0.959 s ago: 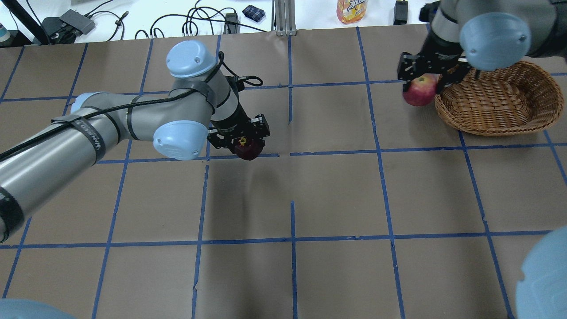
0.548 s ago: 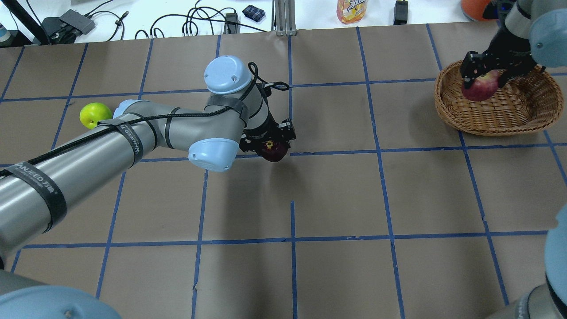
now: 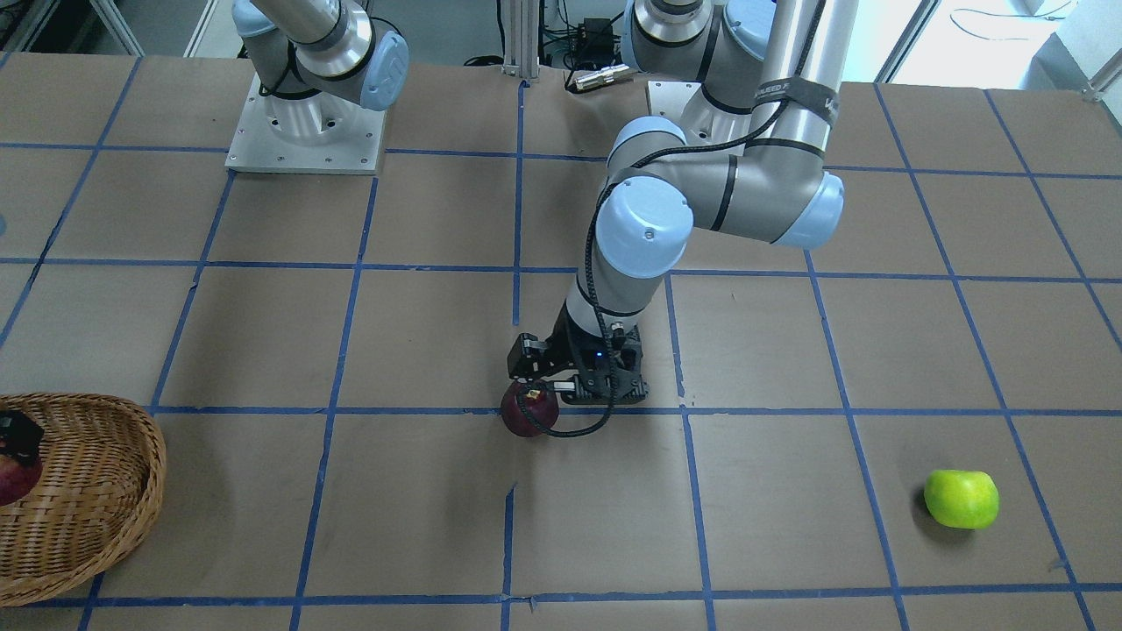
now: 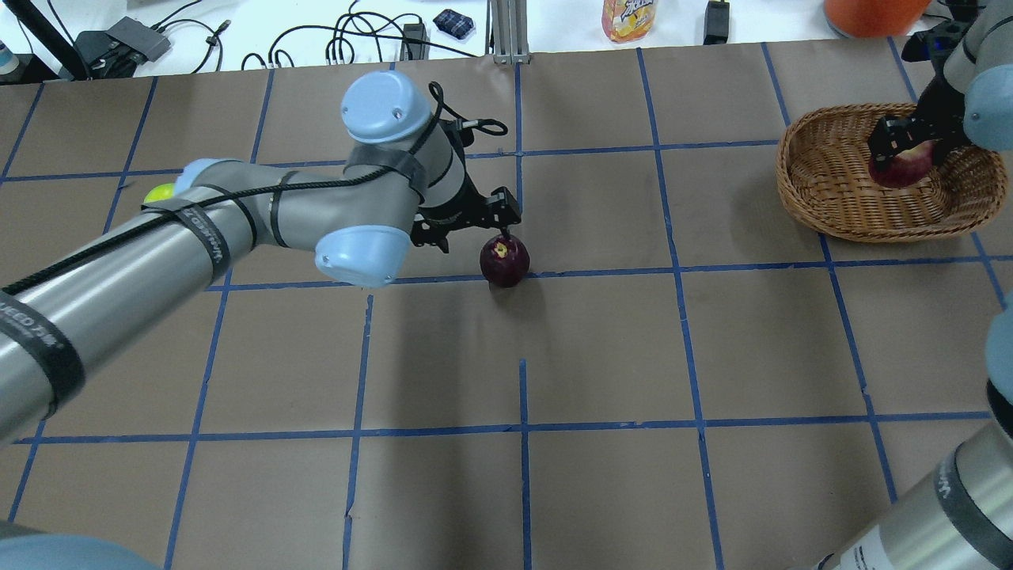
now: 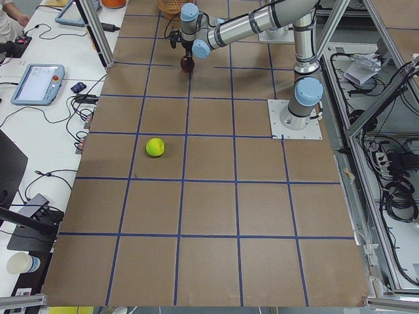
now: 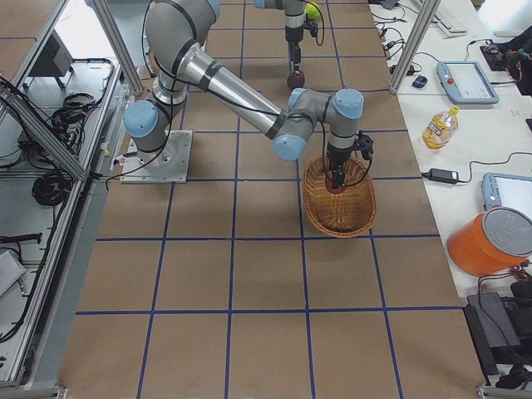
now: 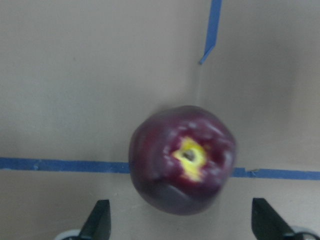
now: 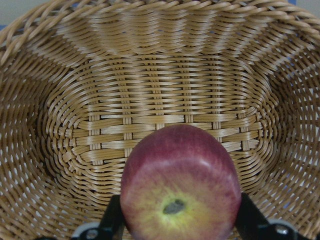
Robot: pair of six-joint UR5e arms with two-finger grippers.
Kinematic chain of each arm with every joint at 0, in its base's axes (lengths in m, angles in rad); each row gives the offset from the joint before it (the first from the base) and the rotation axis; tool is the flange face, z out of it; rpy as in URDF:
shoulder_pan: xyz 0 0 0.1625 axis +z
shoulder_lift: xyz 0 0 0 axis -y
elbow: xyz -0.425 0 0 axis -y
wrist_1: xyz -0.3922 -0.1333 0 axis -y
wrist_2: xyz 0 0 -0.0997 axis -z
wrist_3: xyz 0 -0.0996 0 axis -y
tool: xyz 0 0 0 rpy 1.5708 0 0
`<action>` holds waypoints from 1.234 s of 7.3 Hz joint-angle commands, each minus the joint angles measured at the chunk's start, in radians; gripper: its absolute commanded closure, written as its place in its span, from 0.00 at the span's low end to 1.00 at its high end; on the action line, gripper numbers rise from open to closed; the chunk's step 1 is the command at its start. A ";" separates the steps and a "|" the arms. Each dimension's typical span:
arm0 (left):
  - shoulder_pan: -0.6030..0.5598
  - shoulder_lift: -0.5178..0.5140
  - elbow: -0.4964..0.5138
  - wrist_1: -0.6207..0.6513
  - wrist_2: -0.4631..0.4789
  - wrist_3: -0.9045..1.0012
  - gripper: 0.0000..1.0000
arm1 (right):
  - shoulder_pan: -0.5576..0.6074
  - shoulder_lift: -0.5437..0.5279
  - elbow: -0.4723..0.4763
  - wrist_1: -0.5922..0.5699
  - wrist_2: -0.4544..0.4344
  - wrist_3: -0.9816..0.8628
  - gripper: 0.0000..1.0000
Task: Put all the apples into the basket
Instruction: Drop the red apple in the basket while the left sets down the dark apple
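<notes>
The dark purple apple lies on the table on a blue tape line, stem end up. My left gripper is open just behind it, fingers wide and off the apple. My right gripper is shut on the red apple and holds it at about rim height over the wicker basket. The green apple lies alone on the table far to my left, mostly hidden by my left arm in the overhead view.
The basket stands on the right, near the table's back edge. Beyond the back edge are a juice bottle, an orange bucket and cables. The arm bases stand at the robot's side of the table.
My left gripper has opened and let go of the purple apple, which now rests on the table. My right gripper has carried the red apple down over the basket.
</notes>
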 commanded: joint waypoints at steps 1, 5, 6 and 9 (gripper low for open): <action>0.210 0.097 0.094 -0.273 0.006 0.297 0.00 | -0.003 0.045 0.003 -0.052 0.007 0.004 1.00; 0.513 0.039 0.277 -0.363 0.153 0.750 0.00 | -0.003 0.051 0.003 -0.040 0.114 0.015 0.00; 0.515 -0.022 0.333 -0.368 0.157 0.755 0.00 | 0.003 0.036 0.002 -0.038 0.114 0.016 0.00; 0.603 -0.173 0.414 -0.357 0.187 0.862 0.00 | 0.183 -0.067 -0.004 0.077 0.111 0.213 0.00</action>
